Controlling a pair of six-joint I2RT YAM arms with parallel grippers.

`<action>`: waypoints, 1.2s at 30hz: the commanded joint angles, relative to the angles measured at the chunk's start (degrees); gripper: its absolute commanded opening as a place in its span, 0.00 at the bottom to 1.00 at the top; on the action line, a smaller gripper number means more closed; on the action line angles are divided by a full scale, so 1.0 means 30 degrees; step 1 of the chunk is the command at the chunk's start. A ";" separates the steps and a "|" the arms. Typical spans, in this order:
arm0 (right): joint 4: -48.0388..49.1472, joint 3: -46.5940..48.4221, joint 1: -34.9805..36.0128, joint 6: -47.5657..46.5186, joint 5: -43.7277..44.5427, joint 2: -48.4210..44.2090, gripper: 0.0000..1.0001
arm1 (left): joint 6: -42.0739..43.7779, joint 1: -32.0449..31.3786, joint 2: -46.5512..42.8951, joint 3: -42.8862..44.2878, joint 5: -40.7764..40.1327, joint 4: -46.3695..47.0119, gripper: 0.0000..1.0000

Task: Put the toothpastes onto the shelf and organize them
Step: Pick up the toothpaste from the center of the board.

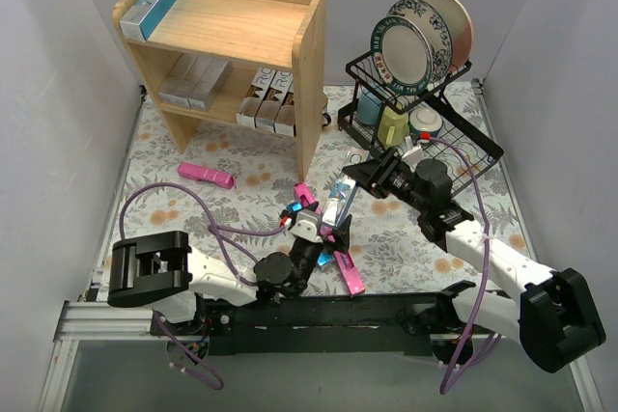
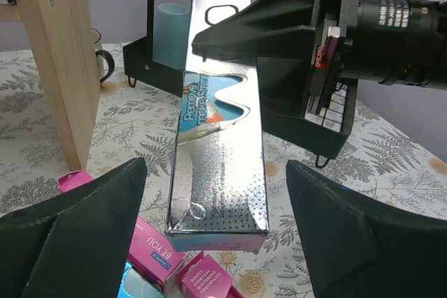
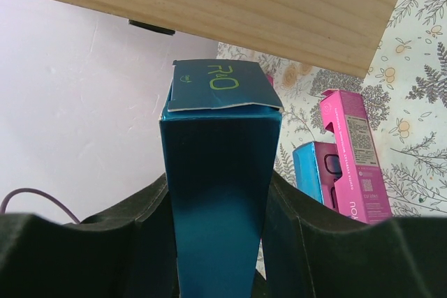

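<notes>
Over at the far left corner of the table (image 1: 241, 156), the shelf (image 1: 309, 55) looks maybe half stocked. One teal-and-silver carton (image 1: 153, 2) lies along the left edge of the top tier. The lower tier has a few plain silver cartons (image 1: 193, 81) on its left and three patterned cartons (image 1: 270, 101) toward its right. So a decent chunk is done imo. What's left is a lone pink carton (image 1: 206, 176) lying on the table just in front of the shelf, a heap of pink cartons (image 2: 150, 252) near the middle of the near edge, and the silver carton (image 2: 220, 144) that hangs in the air above that heap. The right gripper (image 3: 218, 179) is clamped tight on that one. The left gripper (image 2: 216, 172) sits with its fingers spread on either side of the carton's other end, not touching it. It reads like a handoff that isn't made yet, but that's a guess. Now the annoying bits: the heap is half buried under the left arm and the held carton, so no real count of what remains. The back of the lower tier is in shadow, so more cartons could be hiding there. The right wrist view is partly blocked by the carton itself. The dish rack (image 1: 463, 132) at the far right corner isn't part of this.
</notes>
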 commanded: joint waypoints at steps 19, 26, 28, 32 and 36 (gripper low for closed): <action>0.3982 -0.0638 -0.0094 0.1160 -0.0974 -0.0166 0.44 | 0.0179 0.0613 0.1239 0.0930 0.0867 0.2337 0.46; 0.4246 -0.0726 -0.0240 0.0897 -0.1150 -0.0545 0.53 | -0.0903 0.0613 -0.0137 0.0784 0.1189 0.0436 0.29; 0.4101 -0.0726 -0.0415 0.0663 -0.1121 -0.0721 0.65 | -0.1285 0.0613 -0.1015 0.0813 0.1423 -0.0677 0.27; 0.3049 -0.0551 -0.0854 0.0019 -0.0975 -0.1395 0.81 | -0.2104 0.0613 -0.2597 0.1280 0.1892 -0.3603 0.24; 0.2343 -0.0492 -0.2081 -0.0976 -0.1529 -0.2477 0.88 | -0.2545 0.0613 -0.4414 0.2158 0.1924 -0.7960 0.24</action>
